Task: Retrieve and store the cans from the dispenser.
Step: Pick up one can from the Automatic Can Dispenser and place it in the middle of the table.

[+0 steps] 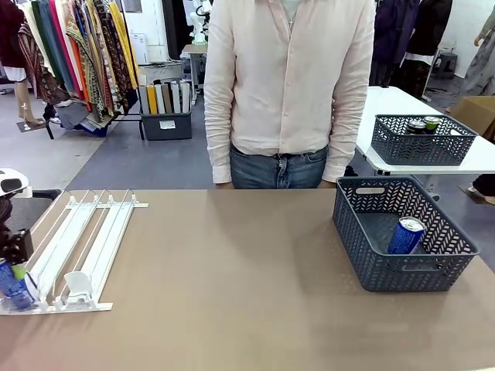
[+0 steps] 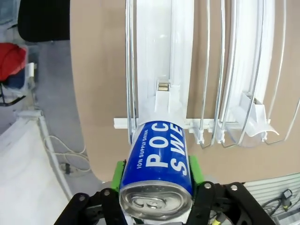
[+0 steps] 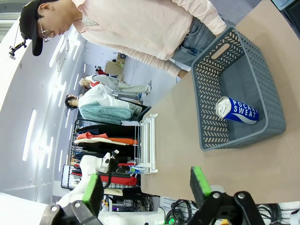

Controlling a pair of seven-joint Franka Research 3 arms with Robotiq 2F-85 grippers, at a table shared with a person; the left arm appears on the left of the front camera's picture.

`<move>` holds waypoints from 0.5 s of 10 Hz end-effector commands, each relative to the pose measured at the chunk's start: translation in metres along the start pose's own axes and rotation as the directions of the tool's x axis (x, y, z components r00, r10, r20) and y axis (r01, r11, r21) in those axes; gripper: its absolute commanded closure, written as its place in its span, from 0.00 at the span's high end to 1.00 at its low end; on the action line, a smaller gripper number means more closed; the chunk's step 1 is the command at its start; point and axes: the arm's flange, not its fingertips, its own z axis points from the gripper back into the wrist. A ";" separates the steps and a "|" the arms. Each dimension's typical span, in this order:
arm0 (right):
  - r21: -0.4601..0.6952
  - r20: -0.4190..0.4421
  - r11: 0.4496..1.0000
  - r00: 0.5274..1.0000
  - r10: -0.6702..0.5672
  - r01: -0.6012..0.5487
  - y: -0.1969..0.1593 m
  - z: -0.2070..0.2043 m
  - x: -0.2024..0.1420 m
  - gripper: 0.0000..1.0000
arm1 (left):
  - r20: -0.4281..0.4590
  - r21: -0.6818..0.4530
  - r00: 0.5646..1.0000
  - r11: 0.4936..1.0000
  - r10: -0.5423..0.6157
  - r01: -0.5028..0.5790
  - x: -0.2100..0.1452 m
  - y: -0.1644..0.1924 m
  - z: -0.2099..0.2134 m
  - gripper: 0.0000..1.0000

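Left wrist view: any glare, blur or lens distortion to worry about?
Left wrist view: can lettering sharp, soft sheen on its silver top; dispenser rails bow outward from wide-angle distortion, and its white lanes look bright, near washed out. Front view: even light, faint shadows, can cut by the left edge. Right wrist view: picture rolled sideways, edges curved.

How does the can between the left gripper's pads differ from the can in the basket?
The gripped can sits at the near end of the dispenser, between the left gripper's green pads; the basket can lies loose, touched by no gripper.
The gripped can is at the table's left edge; the other rests in the dark basket on the right.
Both are blue with white lettering and silver tops.
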 end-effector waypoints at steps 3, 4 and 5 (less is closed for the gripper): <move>0.031 0.014 0.999 1.000 0.024 -0.025 0.003 0.000 0.003 1.00 | 0.016 0.029 1.000 0.999 0.025 -0.025 -0.002 0.001 -0.005 0.00; 0.031 0.014 0.999 1.000 0.024 -0.025 0.003 0.000 0.003 1.00 | 0.019 0.022 1.000 1.000 0.020 -0.021 -0.002 0.001 -0.005 0.00; 0.031 0.014 0.999 1.000 0.024 -0.025 0.003 0.000 0.003 1.00 | 0.023 0.004 1.000 1.000 0.020 -0.020 -0.002 0.001 -0.005 0.00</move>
